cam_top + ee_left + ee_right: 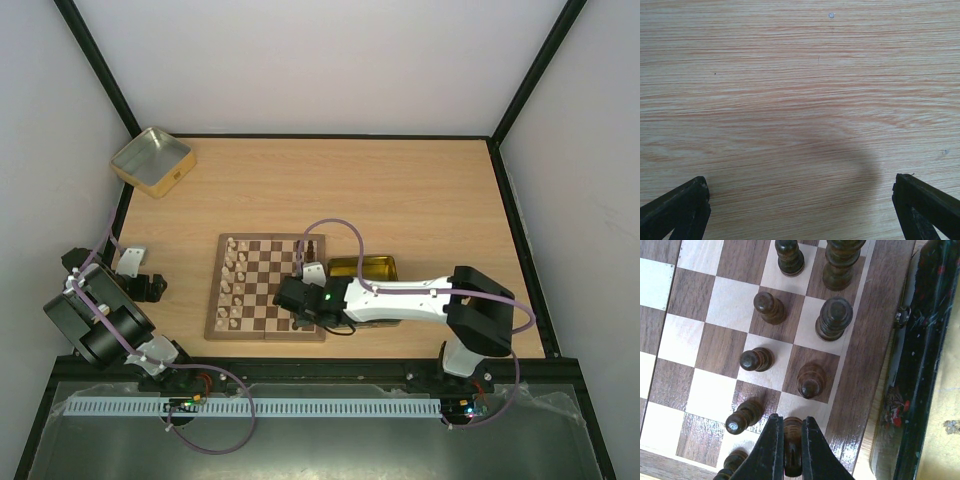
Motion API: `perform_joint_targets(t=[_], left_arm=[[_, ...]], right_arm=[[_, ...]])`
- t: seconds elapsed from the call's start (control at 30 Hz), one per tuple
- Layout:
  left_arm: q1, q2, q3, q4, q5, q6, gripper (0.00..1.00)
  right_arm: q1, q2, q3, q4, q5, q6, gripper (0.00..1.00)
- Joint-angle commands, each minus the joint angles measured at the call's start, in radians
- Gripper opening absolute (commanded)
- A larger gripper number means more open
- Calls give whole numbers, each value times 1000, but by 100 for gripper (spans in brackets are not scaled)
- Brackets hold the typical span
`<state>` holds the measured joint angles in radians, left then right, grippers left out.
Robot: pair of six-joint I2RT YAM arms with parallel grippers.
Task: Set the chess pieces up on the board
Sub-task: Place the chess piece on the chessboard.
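Note:
The board [266, 290] lies mid-table, with cream pieces [233, 285] along its left side and dark pieces [306, 250] at its right. In the right wrist view the board [725, 305] carries several dark brown pieces [834, 317] on its right two files. My right gripper [792, 440] is shut on a dark brown piece [793, 432], held over a pale square near the board's right rim. In the top view that gripper [297, 297] is over the board's near right part. My left gripper [800, 197] is open over bare table, its fingertips [687, 200] far apart.
A yellow-gold tin [365, 268] lies right beside the board's right rim, partly under my right arm; its dark edge [925, 360] shows in the right wrist view. A silvery square tin [152, 160] stands at the far left. My left arm [100, 310] is folded at the near left.

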<state>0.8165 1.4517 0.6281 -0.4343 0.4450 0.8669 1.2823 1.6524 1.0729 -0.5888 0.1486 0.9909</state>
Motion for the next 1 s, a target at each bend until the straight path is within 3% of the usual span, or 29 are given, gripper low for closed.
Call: perform_joint_targets(t=[0.0, 0.1, 0.5, 0.67, 0.83, 0.97], left_arm=[[-4, 59, -55, -115, -58, -32, 99], [-3, 58, -55, -113, -58, -32, 99], [-2, 59, -55, -114, -56, -32, 99], [-3, 69, -54, -108, -55, -31, 99], [-2, 75, -53, -107, -57, -35, 99], [-2, 75, -51, -107, -58, -37, 99]], right_arm=[[5, 12, 12, 7, 5, -8, 2], [5, 20, 13, 12, -4, -10, 3], [5, 20, 58, -16, 23, -11, 24], [5, -19, 91, -63, 66, -10, 42], [-6, -103, 114, -156, 136, 2, 43], [-81, -210, 25, -240, 185, 20, 44]])
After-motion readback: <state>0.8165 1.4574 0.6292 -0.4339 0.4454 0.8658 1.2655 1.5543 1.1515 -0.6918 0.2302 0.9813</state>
